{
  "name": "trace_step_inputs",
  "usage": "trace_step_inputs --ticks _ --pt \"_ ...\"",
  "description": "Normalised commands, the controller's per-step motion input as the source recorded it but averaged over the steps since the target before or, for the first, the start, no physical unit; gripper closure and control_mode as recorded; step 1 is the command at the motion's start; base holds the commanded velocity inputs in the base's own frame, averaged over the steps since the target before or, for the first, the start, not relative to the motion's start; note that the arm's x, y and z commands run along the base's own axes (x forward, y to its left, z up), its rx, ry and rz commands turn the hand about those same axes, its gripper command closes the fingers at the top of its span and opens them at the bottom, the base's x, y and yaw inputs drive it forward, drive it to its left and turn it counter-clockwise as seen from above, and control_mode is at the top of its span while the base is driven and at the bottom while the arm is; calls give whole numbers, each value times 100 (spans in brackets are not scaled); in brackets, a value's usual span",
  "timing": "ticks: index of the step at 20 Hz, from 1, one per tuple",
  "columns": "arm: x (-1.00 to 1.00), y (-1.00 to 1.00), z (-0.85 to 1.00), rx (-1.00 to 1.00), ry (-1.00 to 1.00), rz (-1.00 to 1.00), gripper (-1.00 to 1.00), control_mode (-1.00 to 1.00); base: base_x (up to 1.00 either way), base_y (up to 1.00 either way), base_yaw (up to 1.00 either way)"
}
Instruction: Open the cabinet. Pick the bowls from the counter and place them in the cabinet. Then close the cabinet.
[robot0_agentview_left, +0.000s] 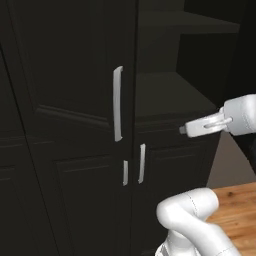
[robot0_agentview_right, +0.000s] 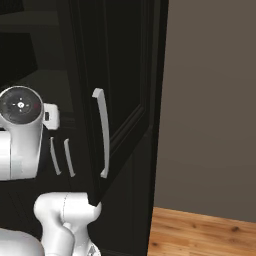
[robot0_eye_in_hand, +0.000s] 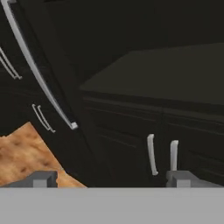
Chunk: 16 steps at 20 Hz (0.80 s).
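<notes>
The cabinet's (robot0_agentview_left: 65, 75) left door is shut, its long white handle (robot0_agentview_left: 117, 102) upright. Its right door (robot0_agentview_right: 125, 90) stands swung out with its handle (robot0_agentview_right: 102, 132) facing me, and the dark inner shelves (robot0_agentview_left: 170, 95) are bare. My gripper (robot0_agentview_left: 184, 130) hovers in front of the open right half, just below the level of the lower shelf, with its jaws open and nothing between them. In the hand view the fingertips (robot0_eye_in_hand: 41, 178) stand far apart below the shelf (robot0_eye_in_hand: 166, 70). The bowls are out of view.
Below the cabinet are lower doors with short white handles (robot0_agentview_left: 142, 162), also seen as short handles (robot0_eye_in_hand: 151, 154) from the hand. Wood floor (robot0_agentview_left: 235, 210) lies to the right, with a brown wall (robot0_agentview_right: 210, 100) beyond the open door. My arm's elbow (robot0_agentview_left: 190, 210) sits low in front.
</notes>
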Motion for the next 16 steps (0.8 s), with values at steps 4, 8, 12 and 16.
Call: trace_step_inputs --ticks 4,8,12,16 --pt "82 -33 0 4 -5 14 -100 -100 0 0 0" --pt "100 -10 0 3 -3 9 -100 -100 0 0 0" --pt "100 8 -1 0 -4 3 -100 -100 0 0 0" --pt "86 68 -1 0 -9 0 -100 -100 0 0 0"
